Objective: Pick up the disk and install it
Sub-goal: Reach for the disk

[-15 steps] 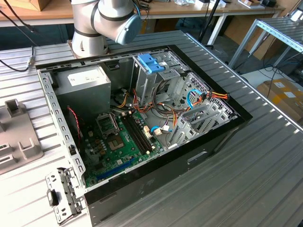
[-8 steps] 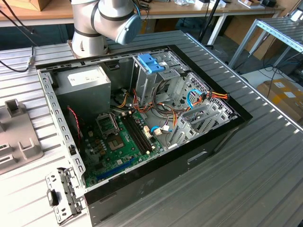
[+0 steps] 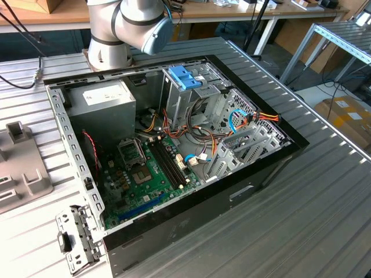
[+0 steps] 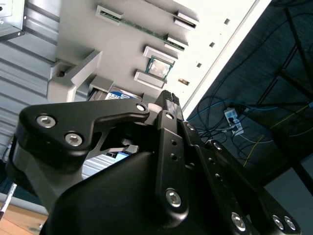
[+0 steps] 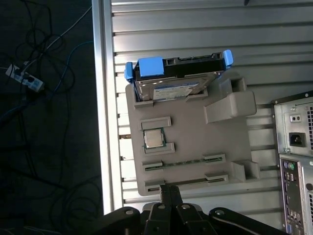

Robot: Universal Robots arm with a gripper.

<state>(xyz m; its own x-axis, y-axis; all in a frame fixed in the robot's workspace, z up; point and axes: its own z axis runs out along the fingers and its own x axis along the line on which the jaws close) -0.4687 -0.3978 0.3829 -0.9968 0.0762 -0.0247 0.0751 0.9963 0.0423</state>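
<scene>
The disk (image 5: 178, 81), a silver drive with blue side rails and a white-and-blue label, lies in a slot at one end of a grey holder tray (image 5: 190, 132) on the ribbed metal table. My gripper (image 5: 169, 192) hangs above the tray's opposite edge, well apart from the disk, its two black fingers pressed together with nothing between them. In the second wrist view the gripper (image 4: 169, 98) hides most of the disk (image 4: 120, 94). In the exterior view, part of the tray (image 3: 23, 168) sits at the left, beside the open computer case (image 3: 174, 145).
A processor chip (image 5: 153, 138) and memory sticks (image 5: 186, 161) also sit in the tray. Inside the case stand a drive cage with a light-blue top (image 3: 185, 78), a grey power box (image 3: 104, 101) and loose cables. The table edge (image 5: 100, 98) runs close to the tray.
</scene>
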